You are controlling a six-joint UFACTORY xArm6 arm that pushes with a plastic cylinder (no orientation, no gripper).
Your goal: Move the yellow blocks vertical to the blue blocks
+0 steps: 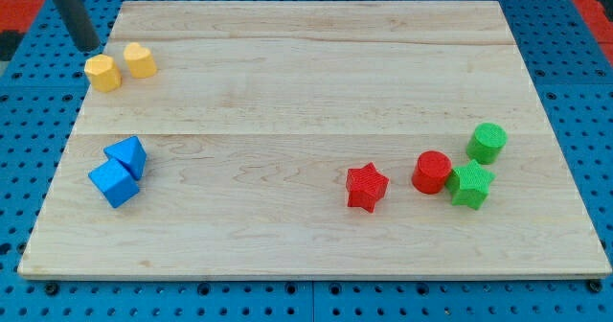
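Two yellow blocks sit at the board's upper left: a yellow hexagonal block (102, 73) and a yellow heart-shaped block (140, 60) just to its right. Two blue blocks touch each other lower down on the left: a blue triangular block (127, 155) and a blue cube (114, 183) below it. My tip (89, 48) stands just above and left of the yellow hexagonal block, close to it. The yellow blocks lie almost straight above the blue ones in the view.
A red star block (366, 187), a red cylinder (432, 172), a green star block (470, 185) and a green cylinder (488, 142) cluster at the lower right. The wooden board (316, 82) lies on a blue perforated table.
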